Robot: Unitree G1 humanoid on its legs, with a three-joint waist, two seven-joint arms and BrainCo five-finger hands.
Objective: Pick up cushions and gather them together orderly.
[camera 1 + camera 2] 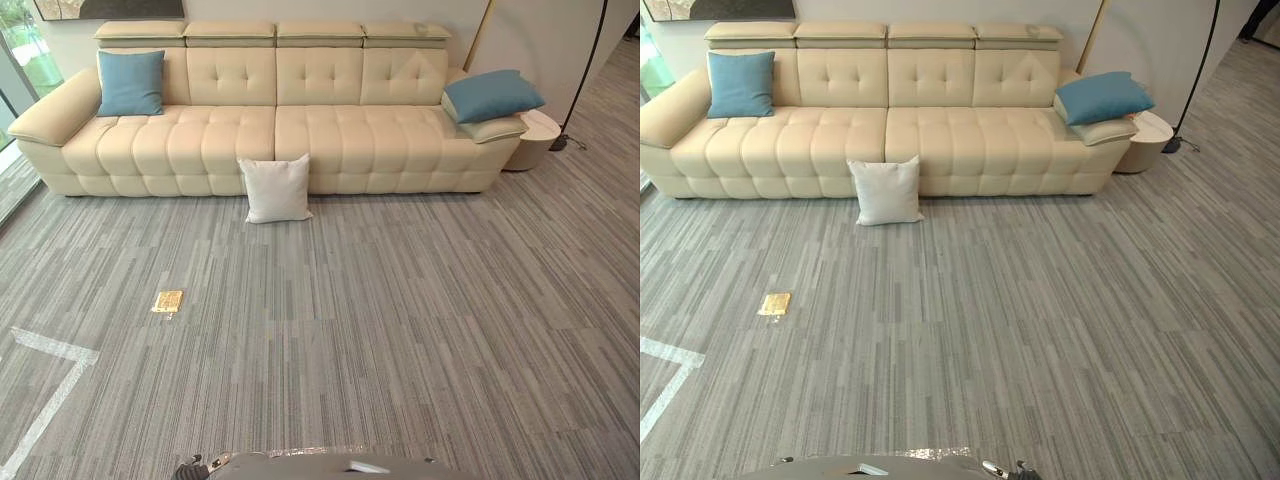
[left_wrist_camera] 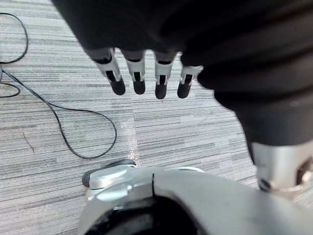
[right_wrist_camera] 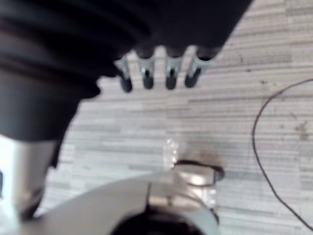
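Both eye views look down & fwd across carpet (image 1: 400,330) to the sofa (image 1: 330,130) at the far side, sharing nearly the whole scene w/ slight sideways offset. Wrist cams sit v. close, looking past left hand (image 2: 161,81) and right hand (image 3: 170,76) to carpet.

I count 3 cushions. A square white fabric cushion (image 1: 277,188) stands upright on the grey striped carpet (image 1: 380,320), leaning back against the front of the cream tufted leather sofa (image 1: 230,140), near its middle. A square blue fabric cushion (image 1: 131,83) sits upright in the sofa's left corner against the backrest. A second blue fabric cushion (image 1: 492,95) lies tilted on the right armrest.
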